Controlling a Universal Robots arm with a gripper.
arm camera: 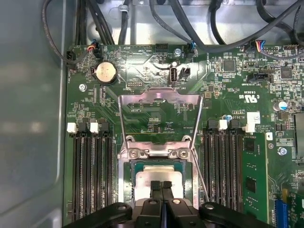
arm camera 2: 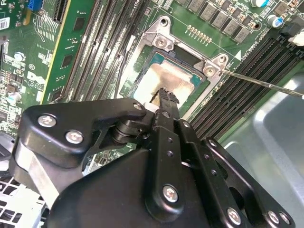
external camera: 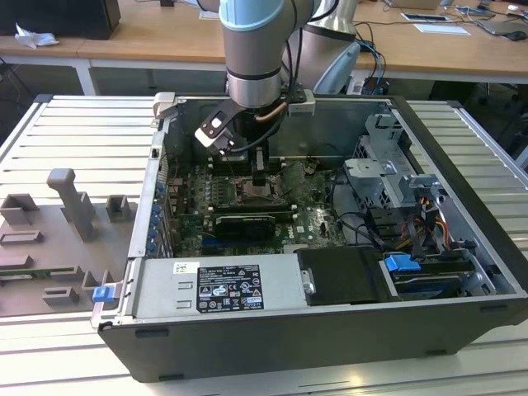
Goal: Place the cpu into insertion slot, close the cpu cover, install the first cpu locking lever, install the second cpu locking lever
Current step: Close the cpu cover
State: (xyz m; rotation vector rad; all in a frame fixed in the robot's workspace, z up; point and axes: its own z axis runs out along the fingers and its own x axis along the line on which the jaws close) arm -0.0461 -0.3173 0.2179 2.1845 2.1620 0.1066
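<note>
Setting: slatted metal table carrying an open computer case; wooden desks run across the top of the exterior view.
Cpu: the cpu lies in the socket frame on the green motherboard, pale metal top up. Its edges look parallel to the frame in both wrist views.
Gripper: the gripper hangs straight over the chip, in the upper middle of the exterior view. Its jaws are pressed together and hold nothing. I cannot tell whether the tips touch the metal top.
Cpu cover: the cpu cover is swung open and laid back past its hinge, with the board showing through its window.
Lever: a thin locking lever stands free just beside the socket.
Around: memory slots flank the socket on both sides; a coin battery sits beyond the cover.
Step in hand: seating the cpu, as I read it; cover and levers are not yet done.
Doing it well: any contact should be light, central and straight down, so the chip settles flat rather than rocking on one corner.
Risk: a sideways nudge could skew the chip in the socket.
</note>
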